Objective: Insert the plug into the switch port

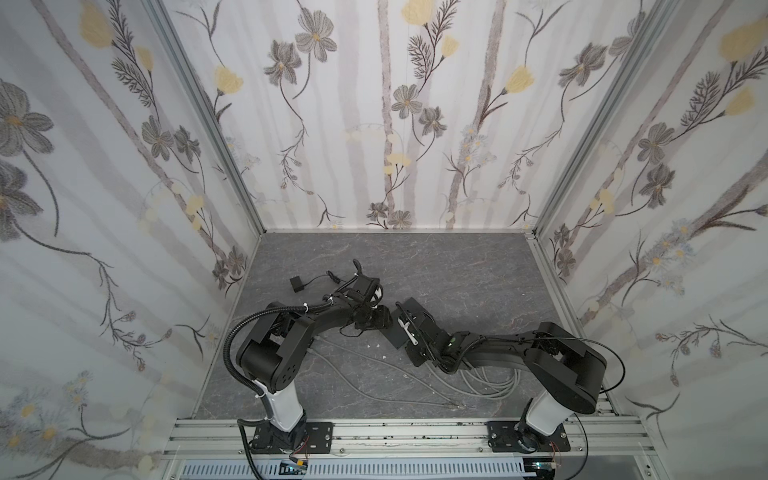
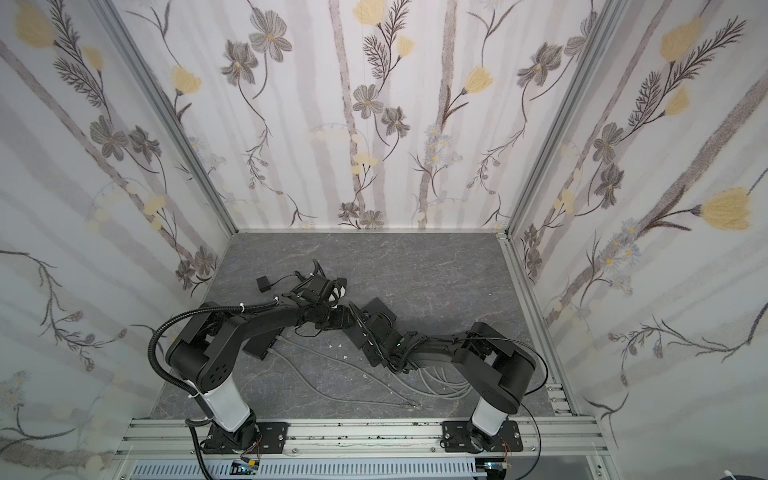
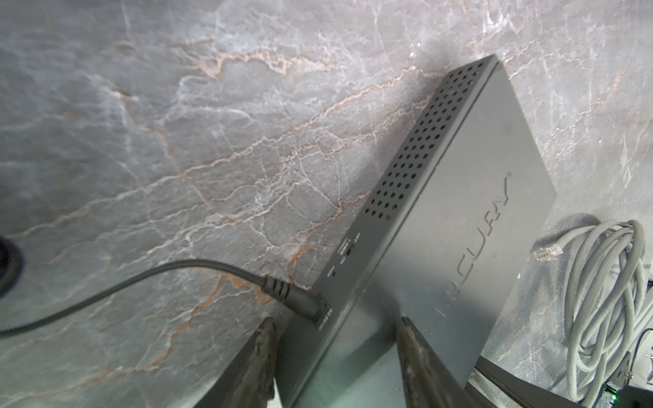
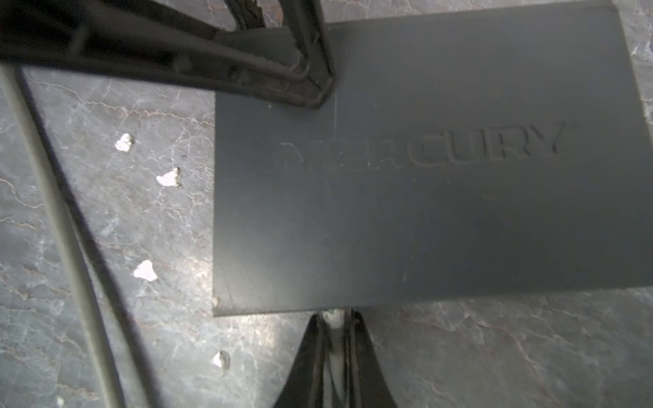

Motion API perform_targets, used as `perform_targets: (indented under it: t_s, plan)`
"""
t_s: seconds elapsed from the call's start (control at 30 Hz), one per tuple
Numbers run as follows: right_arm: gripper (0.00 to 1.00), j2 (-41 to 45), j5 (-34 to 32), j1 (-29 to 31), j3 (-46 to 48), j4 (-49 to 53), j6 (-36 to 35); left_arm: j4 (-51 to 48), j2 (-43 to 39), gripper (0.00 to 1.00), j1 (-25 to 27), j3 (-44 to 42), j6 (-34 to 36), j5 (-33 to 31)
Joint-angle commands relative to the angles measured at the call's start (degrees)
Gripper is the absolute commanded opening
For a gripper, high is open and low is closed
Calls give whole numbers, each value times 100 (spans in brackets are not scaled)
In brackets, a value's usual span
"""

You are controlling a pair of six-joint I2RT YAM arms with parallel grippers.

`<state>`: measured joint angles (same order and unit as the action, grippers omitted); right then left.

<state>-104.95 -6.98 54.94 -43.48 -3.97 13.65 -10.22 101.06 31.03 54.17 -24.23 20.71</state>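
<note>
The switch (image 4: 441, 219) is a dark grey flat box marked MERCURY; in both top views it lies mid-table between the arms (image 1: 415, 306) (image 2: 378, 305). My right gripper (image 4: 335, 318) (image 1: 411, 332) is shut on a pale plug (image 4: 334, 316), whose tip meets the switch's near long edge. The port face is hidden below that edge. My left gripper (image 3: 335, 325) (image 1: 380, 320) is open and straddles a corner of the switch, one finger (image 3: 265, 339) beside the vented side, the other over the top. A black power plug (image 3: 300, 300) sits in that side.
A coil of grey cables (image 3: 607, 300) with a loose clear plug (image 3: 547, 252) lies past the switch, under the right arm (image 1: 478, 382). A black adapter (image 1: 297, 284) with its cord sits at the back left. White scraps (image 4: 123, 143) dot the table.
</note>
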Motion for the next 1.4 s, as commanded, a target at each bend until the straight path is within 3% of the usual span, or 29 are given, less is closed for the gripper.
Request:
perform_targets:
  t_s: [0.0, 0.37, 0.63, 0.93, 1.37]
  plan:
    - [0, 82, 151, -8, -38, -865, -287, -388, 18, 54, 147, -161, -124, 606]
    - [0, 472, 494, -223, 292, -1014, -947, -383, -123, 54, 238, -354, -77, 702]
    - [1, 301, 957, -506, 339, -1124, -1023, -377, -211, 54, 279, -460, -47, 703]
    - [0, 220, 1037, -529, 548, -1289, -867, -375, -193, 53, 279, -452, -29, 711]
    - [0, 300, 978, -577, 335, -1325, -1590, -531, -79, 50, 419, -282, 178, 847]
